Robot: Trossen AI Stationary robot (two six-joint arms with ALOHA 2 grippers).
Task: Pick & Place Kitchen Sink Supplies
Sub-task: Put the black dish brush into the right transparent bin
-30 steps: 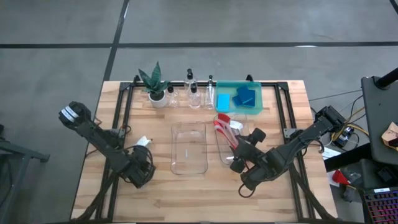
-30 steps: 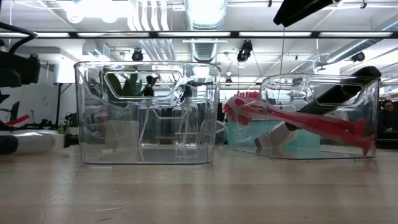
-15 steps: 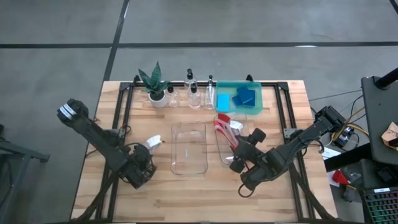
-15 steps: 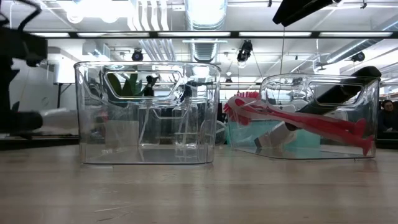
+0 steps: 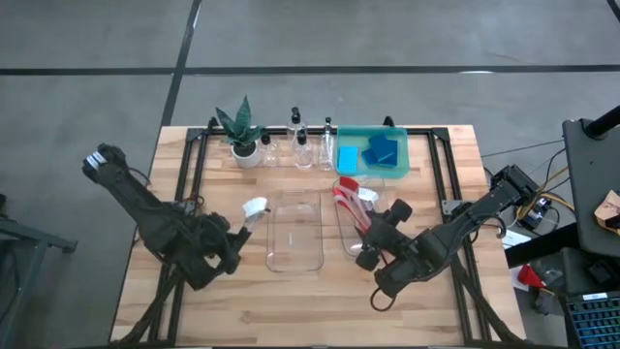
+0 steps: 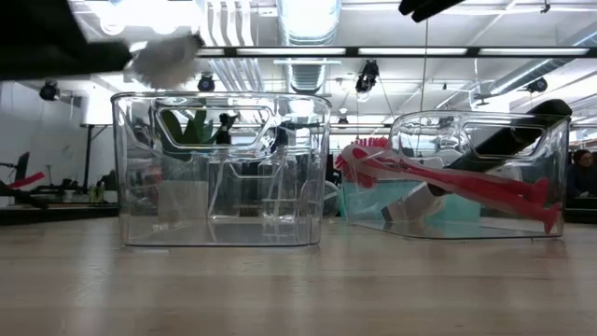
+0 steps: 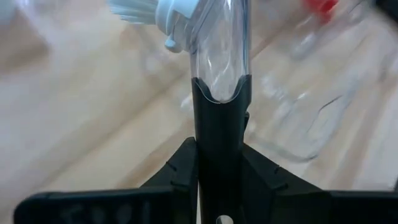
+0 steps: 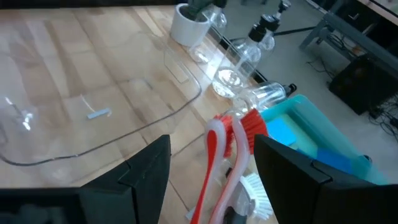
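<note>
My left gripper (image 5: 234, 233) is shut on a black-handled brush with a clear neck and a white head (image 5: 255, 206). It stands just left of the empty clear bin (image 5: 294, 231). In the low view the white head (image 6: 164, 56) hovers above that bin's left rim. My right gripper (image 5: 368, 236) is open above the second clear bin (image 5: 351, 233), where red long-handled brushes (image 8: 231, 140) and a white brush head (image 8: 255, 186) lie. Blue sponges (image 5: 385, 150) lie in the green tray (image 5: 397, 131). Clear bottles (image 5: 302, 145) stand along the far edge. My left gripper pinches the brush's black handle (image 7: 221, 118) between its two fingers (image 7: 186, 165), a little behind the clear neck. The brush runs on forward past the fingertips, along the fingers. It is lifted clear of the table, with the white head (image 7: 152, 9) at the far end.
A small green plant in a white pot (image 5: 242, 134) stands at the far left beside the bottles. Black frame rails (image 5: 189, 170) run along the table's sides. Bare wood lies along the near edge (image 5: 310, 305).
My left gripper has risen and moved right, toward the empty clear bin, carrying the brush. The brush lay low by the table a second ago. Now it is lifted clear, with its white head above the bin's rim.
</note>
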